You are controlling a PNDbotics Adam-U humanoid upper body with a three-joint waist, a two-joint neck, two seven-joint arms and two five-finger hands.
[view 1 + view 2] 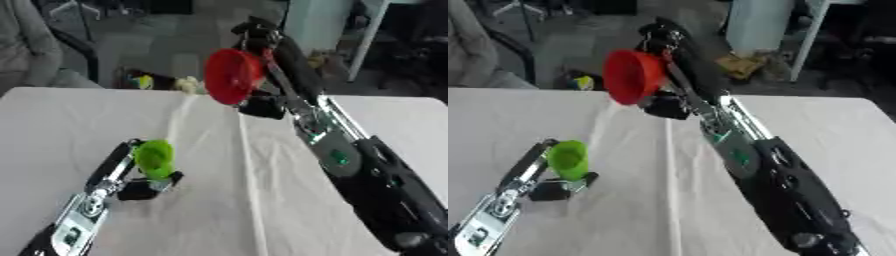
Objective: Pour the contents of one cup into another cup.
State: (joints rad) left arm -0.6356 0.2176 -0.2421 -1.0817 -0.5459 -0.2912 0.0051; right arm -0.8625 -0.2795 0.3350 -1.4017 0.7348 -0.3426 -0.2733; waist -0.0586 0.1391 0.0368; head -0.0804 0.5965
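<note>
A red cup [233, 76] is held high above the far middle of the white table [219, 200], tipped on its side with its mouth facing left and toward me. My right hand [262, 55] is shut on it, the arm stretching in from the lower right. A green cup [155, 159] is held low above the table's left, tilted slightly. My left hand [131, 172] is shut on it, fingers on its left side and thumb below. I cannot make out any contents in either cup.
The table's white cloth has a crease running down its middle. Beyond the far edge lie small yellowish things [162, 82] on the floor, a pale bin [759, 25] and a seated person at the upper left.
</note>
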